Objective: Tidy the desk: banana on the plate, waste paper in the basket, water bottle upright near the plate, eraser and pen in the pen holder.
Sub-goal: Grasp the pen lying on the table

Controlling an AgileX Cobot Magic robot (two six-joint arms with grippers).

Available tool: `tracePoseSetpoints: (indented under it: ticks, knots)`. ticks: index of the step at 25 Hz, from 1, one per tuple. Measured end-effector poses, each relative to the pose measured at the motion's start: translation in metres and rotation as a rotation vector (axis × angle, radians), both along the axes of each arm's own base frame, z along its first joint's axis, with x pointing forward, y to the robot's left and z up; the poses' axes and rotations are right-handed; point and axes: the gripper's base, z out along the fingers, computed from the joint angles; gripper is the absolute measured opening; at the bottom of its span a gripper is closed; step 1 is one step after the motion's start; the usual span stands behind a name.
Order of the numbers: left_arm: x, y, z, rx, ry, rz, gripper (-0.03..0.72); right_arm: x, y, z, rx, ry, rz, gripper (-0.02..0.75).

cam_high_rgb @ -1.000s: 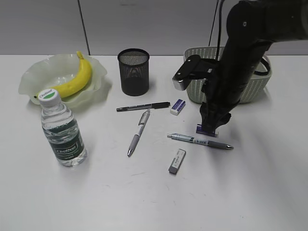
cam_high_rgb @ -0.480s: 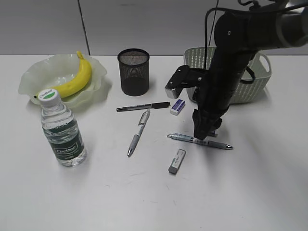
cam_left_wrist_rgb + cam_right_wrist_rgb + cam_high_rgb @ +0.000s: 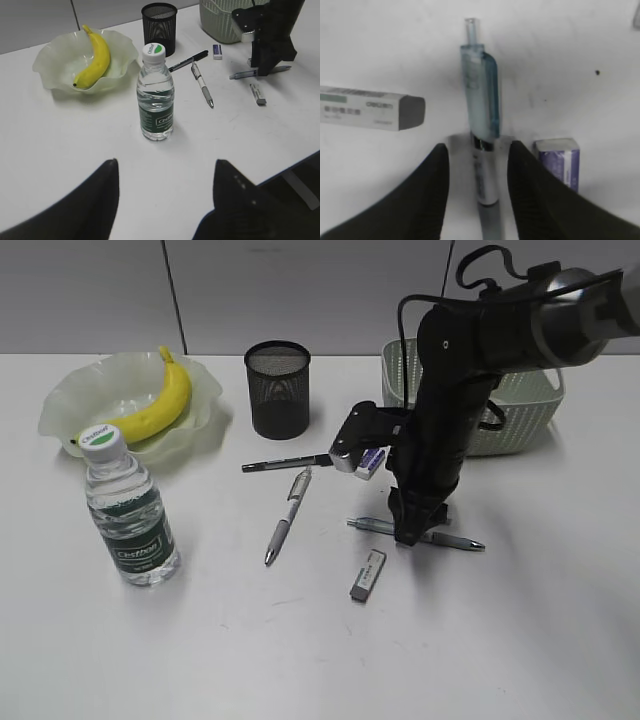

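Ribbed right gripper (image 3: pixel 476 190) straddles translucent blue-grey pen (image 3: pixel 482 125) (possibly untouched).

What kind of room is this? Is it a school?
Probably an office or lab desk, not surely a school: a plain white desk with pens, erasers and a black mesh pen holder, and a robot arm working over it.

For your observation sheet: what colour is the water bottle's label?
Dark green with white lettering on the water bottle; clearest in the left wrist view.
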Motion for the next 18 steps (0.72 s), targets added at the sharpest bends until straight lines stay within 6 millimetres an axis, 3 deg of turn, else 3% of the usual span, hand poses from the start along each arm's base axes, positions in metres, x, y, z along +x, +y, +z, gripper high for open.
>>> tracePoseSetpoints:
  ticks: [14,18]
  knots:
    - [0.000,0.000,0.000,0.000,0.000,0.000,0.444,0.001,0.000,-0.008,-0.013,0.002,0.001,0.316]
    - [0.000,0.000,0.000,0.000,0.000,0.000,0.444,0.001,-0.001,-0.012,-0.019,0.009,0.002,0.260]
